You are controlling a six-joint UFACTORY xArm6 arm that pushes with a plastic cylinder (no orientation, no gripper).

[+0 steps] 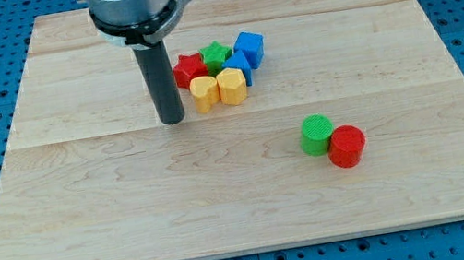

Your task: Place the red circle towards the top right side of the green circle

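From the one camera view, my tip is planted on the wooden board, left of centre and a little above the middle. It is a plain dark rod with nothing to open or close, and it has hold of nothing; it touches no block.

The red circle sits well apart from my tip, down toward the view's lower right. It is pressed against the green circle, lying at that block's lower right side, so the two look to be touching. Between my tip and this pair the board is bare wood.

Just to the right of my tip is a tight cluster: a yellow block nearest the rod, just beside it but with a sliver of board between them, and a second yellow block next to that. Behind these sit a red star, a green star, a blue block whose shape is hard to tell because it is partly hidden, and a blue cube at the cluster's upper right.

The two circles stand in open wood, with clear board on every side: a broad stretch to the right edge, a band below to the bottom edge, and wide space above them toward the view's top right
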